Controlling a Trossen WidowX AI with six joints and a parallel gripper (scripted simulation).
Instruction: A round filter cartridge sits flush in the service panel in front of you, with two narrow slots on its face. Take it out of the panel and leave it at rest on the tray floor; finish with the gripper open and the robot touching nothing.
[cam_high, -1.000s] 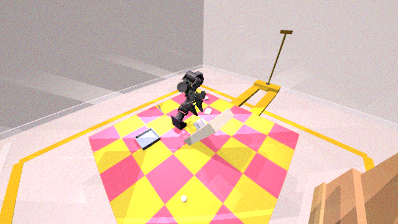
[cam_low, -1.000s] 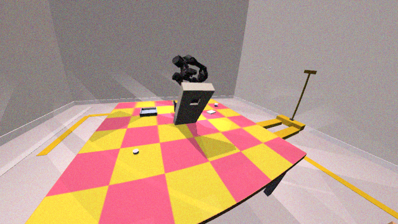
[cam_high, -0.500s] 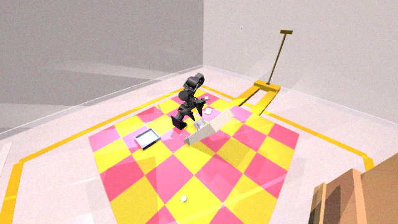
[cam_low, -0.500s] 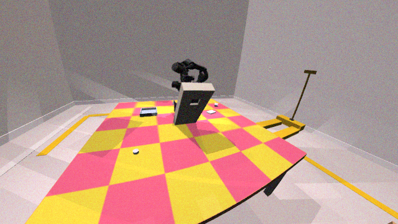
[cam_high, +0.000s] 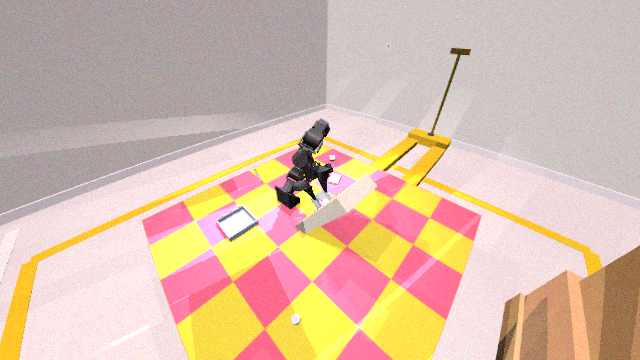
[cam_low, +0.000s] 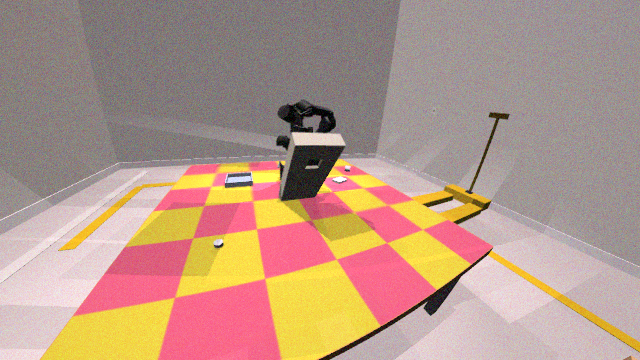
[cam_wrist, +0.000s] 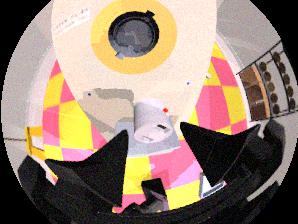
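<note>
From the exterior view I only get the back of the service panel (cam_low: 311, 170); its face and the filter cartridge are hidden from me, and the arm (cam_low: 305, 116) is mostly behind it. In the top view the end effector (cam_high: 320, 192) is too small to read its fingers. The wrist view shows the panel's socket at 12 o'clock, and the white cartridge near the centre. Brown crates (cam_high: 575, 315) are cut off between 2 and 3 o'clock.
</note>
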